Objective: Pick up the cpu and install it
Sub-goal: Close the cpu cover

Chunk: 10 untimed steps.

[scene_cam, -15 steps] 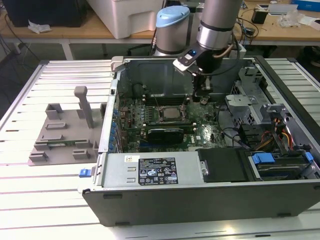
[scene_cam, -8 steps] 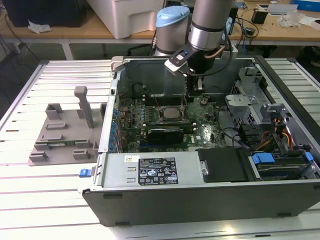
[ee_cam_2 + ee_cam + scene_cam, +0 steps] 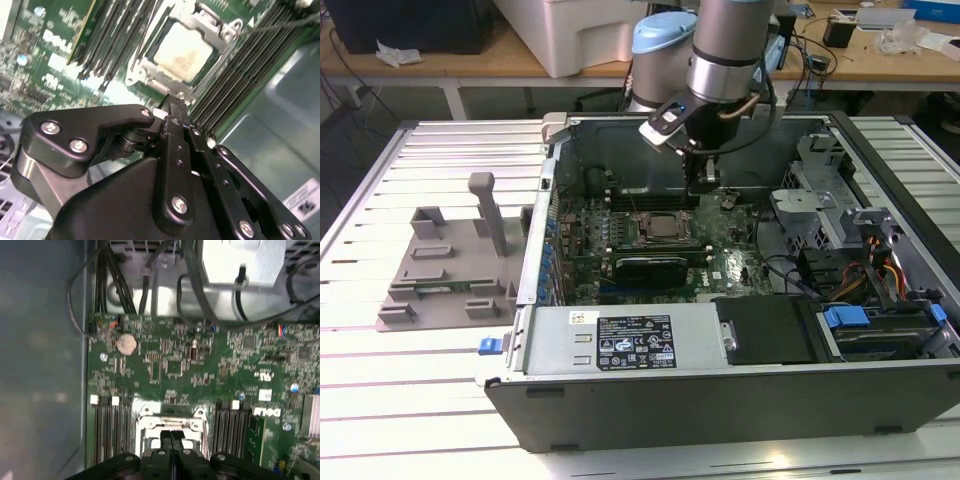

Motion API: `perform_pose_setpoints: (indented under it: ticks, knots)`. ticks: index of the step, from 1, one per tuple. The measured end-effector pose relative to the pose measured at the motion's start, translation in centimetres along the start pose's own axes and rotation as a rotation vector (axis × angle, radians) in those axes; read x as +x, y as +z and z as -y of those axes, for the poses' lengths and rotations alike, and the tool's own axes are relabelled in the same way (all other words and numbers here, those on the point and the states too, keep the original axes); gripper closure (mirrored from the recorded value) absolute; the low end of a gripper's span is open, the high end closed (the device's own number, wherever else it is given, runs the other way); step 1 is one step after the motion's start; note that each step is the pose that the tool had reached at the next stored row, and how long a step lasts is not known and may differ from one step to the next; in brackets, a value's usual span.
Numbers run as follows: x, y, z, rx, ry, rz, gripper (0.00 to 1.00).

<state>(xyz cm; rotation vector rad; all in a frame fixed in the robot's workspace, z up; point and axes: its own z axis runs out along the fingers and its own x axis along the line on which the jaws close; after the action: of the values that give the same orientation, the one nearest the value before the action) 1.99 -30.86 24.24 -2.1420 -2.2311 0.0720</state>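
- Black gripper (image 3: 172,101) linkage sits closest to the lens in both wrist views. Its two fingers are pressed flat together with only a thin seam between them, and nothing is held between them.
- In the first wrist view the joined fingertips cover the middle of the socket (image 3: 150,422). I cannot tell whether they touch it.
- In the second wrist view the cpu (image 3: 181,52) lies flat inside the socket's metal frame, its pale silvery top facing up, just beyond the fingertips.
- In the exterior view the same cpu (image 3: 663,226) sits in the centre of the frame, on the green motherboard (image 3: 620,275). The gripper is just above and behind it.
- Rows of dark memory slots (image 3: 111,432) flank the socket on both sides.
- A round coin battery (image 3: 126,344) lies on the board, well apart from the socket, and black cables (image 3: 195,290) run past the board's edge.
- The arm (image 3: 725,50) comes down from the top centre of the exterior view into the open computer case (image 3: 720,410).
- A labelled power supply (image 3: 630,345) lies along the case's near wall, in the lower centre of the frame.
- A grey tray (image 3: 440,280) rests on the slatted table (image 3: 380,400) at the exterior view's left, beside the case.
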Motion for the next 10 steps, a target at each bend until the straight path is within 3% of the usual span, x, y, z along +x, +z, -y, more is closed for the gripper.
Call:
perform_pose_setpoints:
  ticks: [10]
  knots:
    - [0.19,2.42,4.44,0.0,0.0,0.0011,0.9]
